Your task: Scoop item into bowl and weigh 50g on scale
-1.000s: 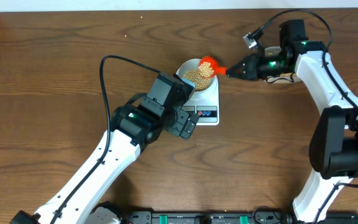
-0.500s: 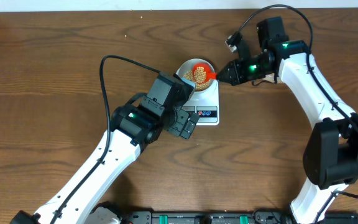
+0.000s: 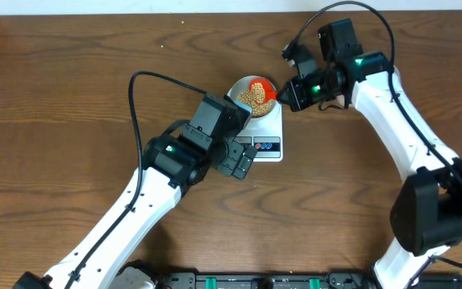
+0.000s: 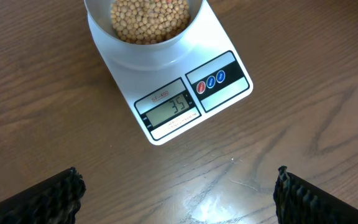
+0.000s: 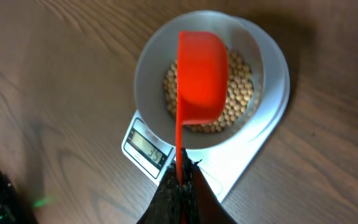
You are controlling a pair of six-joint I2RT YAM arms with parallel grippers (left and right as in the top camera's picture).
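The pale bowl (image 3: 237,85) (image 4: 148,51) (image 5: 143,74) stands on the white scale (image 3: 268,127) (image 4: 224,36) (image 5: 253,155) and holds a heap of tan beans (image 3: 252,99) (image 4: 148,18) (image 5: 241,93). The scale's display (image 4: 169,107) (image 5: 144,147) reads 35. My right gripper (image 3: 289,92) (image 5: 182,177) is shut on the thin handle of a red scoop (image 3: 257,83) (image 5: 201,74), whose cup hangs over the beans inside the bowl's rim. My left gripper (image 3: 241,158) (image 4: 179,199) is open above bare wood just in front of the scale, nothing between its fingers.
The left arm's body (image 3: 183,152) lies over the table left of the scale. A black cable (image 3: 147,80) loops behind it. A black rail (image 3: 263,281) runs along the front edge. Brown wood table (image 3: 70,96) stretches all round.
My right arm has swung left and carried the red scoop from the bowl's right rim to over the beans. The left arm has stayed still.
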